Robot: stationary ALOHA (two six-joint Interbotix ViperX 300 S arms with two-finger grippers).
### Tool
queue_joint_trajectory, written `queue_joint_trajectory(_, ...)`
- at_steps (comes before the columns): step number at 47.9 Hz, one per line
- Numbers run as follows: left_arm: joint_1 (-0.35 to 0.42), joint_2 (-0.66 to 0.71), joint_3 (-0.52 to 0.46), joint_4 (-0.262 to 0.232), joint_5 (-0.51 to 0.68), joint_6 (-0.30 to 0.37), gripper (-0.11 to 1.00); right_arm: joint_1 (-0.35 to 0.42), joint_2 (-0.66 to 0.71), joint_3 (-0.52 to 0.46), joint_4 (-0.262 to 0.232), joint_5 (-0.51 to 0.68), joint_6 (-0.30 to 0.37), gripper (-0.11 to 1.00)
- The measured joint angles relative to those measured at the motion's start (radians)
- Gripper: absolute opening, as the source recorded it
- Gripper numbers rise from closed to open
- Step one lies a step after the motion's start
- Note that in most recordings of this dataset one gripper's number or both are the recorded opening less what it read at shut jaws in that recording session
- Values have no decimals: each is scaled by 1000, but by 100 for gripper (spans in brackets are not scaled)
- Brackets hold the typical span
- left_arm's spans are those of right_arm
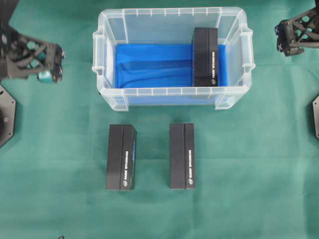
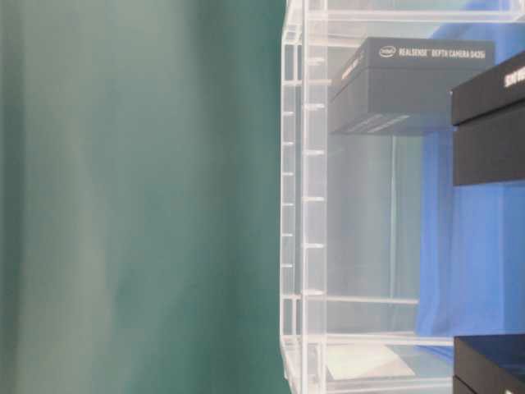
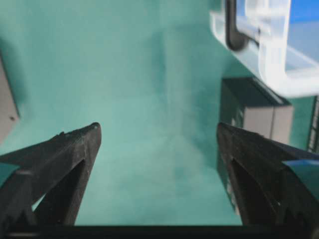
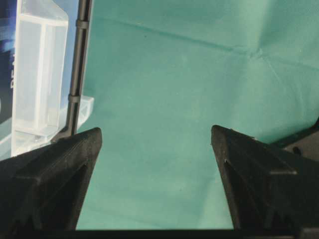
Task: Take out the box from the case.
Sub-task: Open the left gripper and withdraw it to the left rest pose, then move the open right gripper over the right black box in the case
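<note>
Clear case on green worktop, blue cloth lining bottom. One black box inside, against right wall. Two more black boxes outside, side by side in front of case. Left gripper left of case, fingers spread wide, holding nothing. Right gripper right of case, fingers wide, holding nothing.

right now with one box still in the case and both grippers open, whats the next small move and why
Probably draw the left gripper back toward the far left corner, away from the black box. That box lies at the right end on the blue lining, nearest the right arm; both grippers hang open and empty outside the walls, and the left gripper is farther away.
</note>
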Motion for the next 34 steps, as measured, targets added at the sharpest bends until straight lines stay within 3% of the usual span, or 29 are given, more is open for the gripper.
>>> queue_joint_trajectory(6,107,0,0,-2,11,91,98,0,0,0,0,0,3,87)
queue_joint_trajectory(14,192,6,-5,-9,11,181,98,0,0,0,-2,2,21,87)
queue_joint_trajectory(34,206,14,-8,-29,12,196,98,0,0,0,-2,2,46,87)
